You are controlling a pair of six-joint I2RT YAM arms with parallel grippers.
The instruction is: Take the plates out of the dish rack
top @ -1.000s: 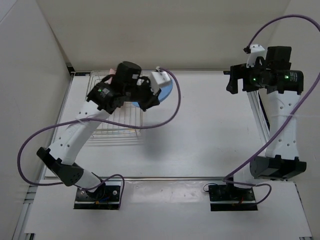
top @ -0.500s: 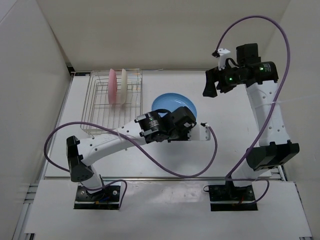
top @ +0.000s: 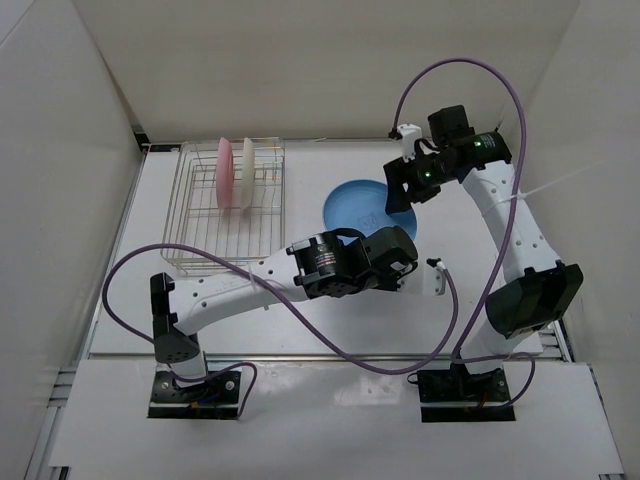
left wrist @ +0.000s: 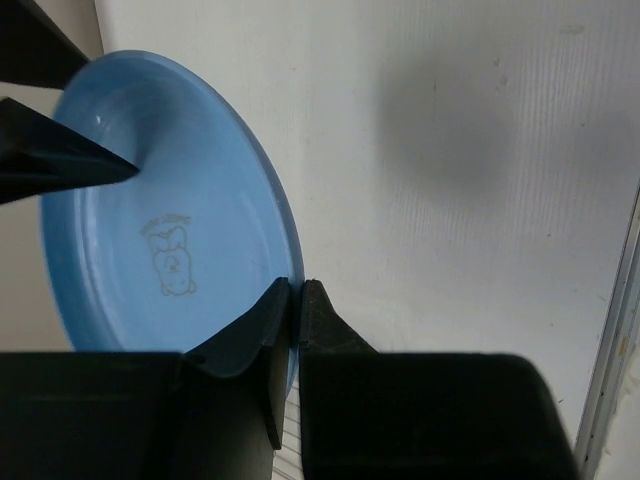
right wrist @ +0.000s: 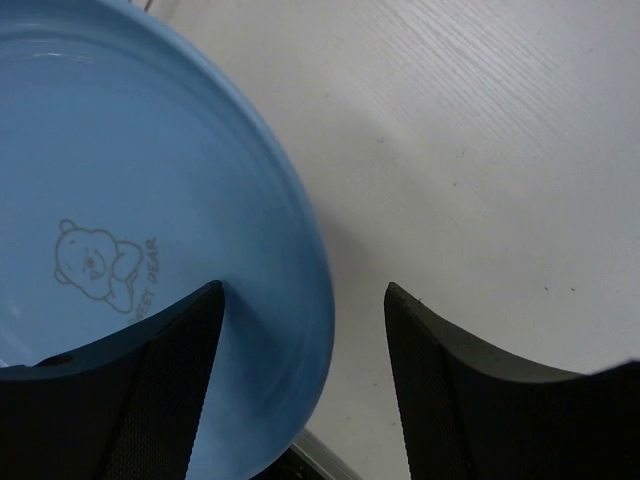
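L claw point(left wrist: 297, 292) clamps blue plate point(left wrist: 170, 200) — R claw point(right wrist: 302, 300) agape astride its rim (dish rack point(top: 200, 238) well apart).

Glossy blue plate point(left wrist: 170, 230), metal wire dish rack point(top: 190, 225)

Rack point(top: 225, 215) fills table's point(top: 330, 160) far-left corner, left arm point(top: 240, 285) bars the middle — free strip along far edge

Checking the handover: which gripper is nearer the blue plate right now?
Left. The left gripper is shut on the rim of the blue plate. The right gripper straddles another part of the rim, jaws open, not yet closed on it.
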